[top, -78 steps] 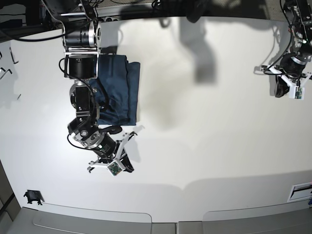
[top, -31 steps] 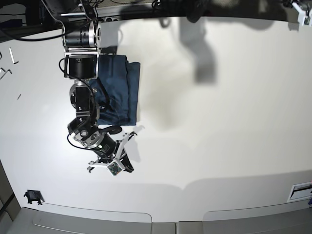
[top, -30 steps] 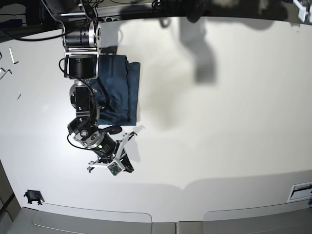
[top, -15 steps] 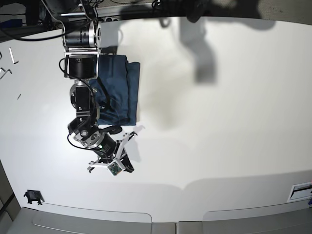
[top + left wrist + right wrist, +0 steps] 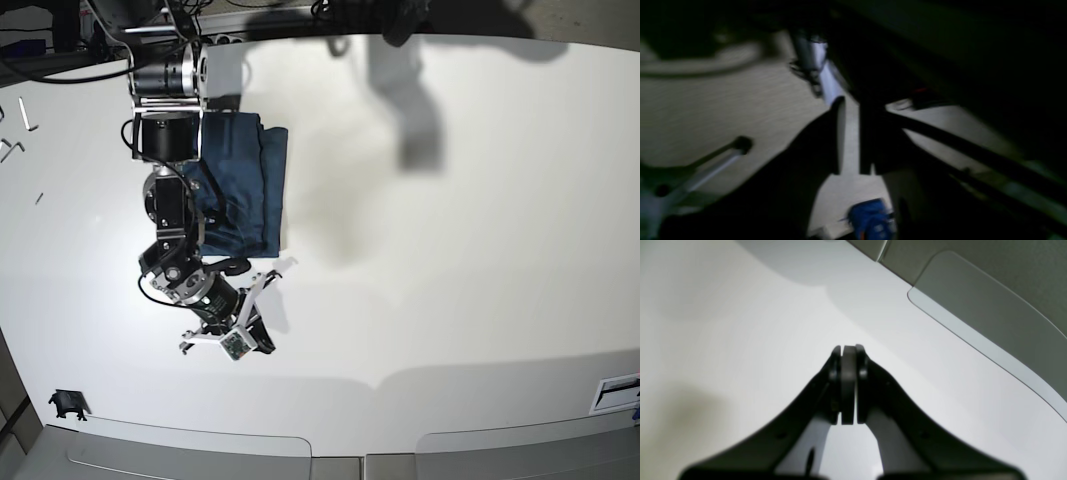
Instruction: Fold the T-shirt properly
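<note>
Folded dark navy-blue cotton T-shirt (image 5: 242, 190) lies near the white bench's (image 5: 450, 250) far-left edge, limp (pinch a hem corner); right gripper (image 5: 848, 353) clamped empty, left gripper (image 5: 848, 136) slightly parted, empty.

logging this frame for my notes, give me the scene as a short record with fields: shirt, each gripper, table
shirt: T-shirt lies folded into a compact stack, partly hidden under the right arm
right gripper: right gripper shut, empty, clear of the shirt on its near side
left gripper: left gripper out of the base view; wrist view dark and blurred, a narrow gap shows between the fingers, nothing held
table: table white
</note>
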Available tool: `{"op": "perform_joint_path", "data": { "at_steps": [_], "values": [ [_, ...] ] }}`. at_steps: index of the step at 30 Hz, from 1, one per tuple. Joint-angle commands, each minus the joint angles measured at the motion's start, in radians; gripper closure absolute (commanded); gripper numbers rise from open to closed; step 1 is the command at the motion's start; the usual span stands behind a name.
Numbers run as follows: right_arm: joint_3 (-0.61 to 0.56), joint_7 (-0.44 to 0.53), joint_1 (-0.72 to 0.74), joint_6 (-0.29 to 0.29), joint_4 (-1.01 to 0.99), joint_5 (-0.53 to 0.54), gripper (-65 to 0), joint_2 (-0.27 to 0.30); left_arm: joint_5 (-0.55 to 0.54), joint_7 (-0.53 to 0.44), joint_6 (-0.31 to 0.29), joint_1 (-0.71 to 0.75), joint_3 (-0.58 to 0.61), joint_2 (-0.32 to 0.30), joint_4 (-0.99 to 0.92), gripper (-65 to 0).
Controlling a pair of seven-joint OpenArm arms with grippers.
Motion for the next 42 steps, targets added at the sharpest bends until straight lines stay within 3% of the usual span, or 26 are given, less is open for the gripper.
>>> {"op": "perform_joint_path", "data": {
  "at_steps": [1,7,21,29,34,36,42],
  "values": [
    [0.003,0.026,0.036,-0.008,0.018,0.013,0.0,0.005,0.002,0.006,-0.002,-0.005,0.026,0.010,-0.006,-9.0],
    [0.003,0.026,0.036,-0.008,0.018,0.013,0.0,0.005,0.002,0.011,0.004,-0.024,0.150,0.046,-0.018,-8.0],
    [0.003,0.026,0.036,-0.008,0.018,0.013,0.0,-0.011,-0.002,-0.032,0.016,-0.018,0.156,0.041,-0.018,-8.1],
    [0.003,0.012,0.036,-0.008,0.018,0.013,0.0,-0.011,-0.002,-0.367,0.025,0.045,0.153,0.033,-0.018,-8.1],
    [0.003,0.011,0.036,-0.008,0.018,0.013,0.0,-0.011,0.002,-0.500,0.053,0.066,0.153,0.025,-0.018,-8.1],
    [0.003,0.011,0.036,-0.008,0.018,0.013,0.0,-0.011,0.002,-0.601,0.052,0.073,0.153,0.021,-0.018,-8.1],
    [0.003,0.011,0.036,-0.008,0.018,0.013,0.0,-0.011,0.068,-0.837,0.054,0.109,0.153,0.013,-0.018,-8.1]
  ]
}}
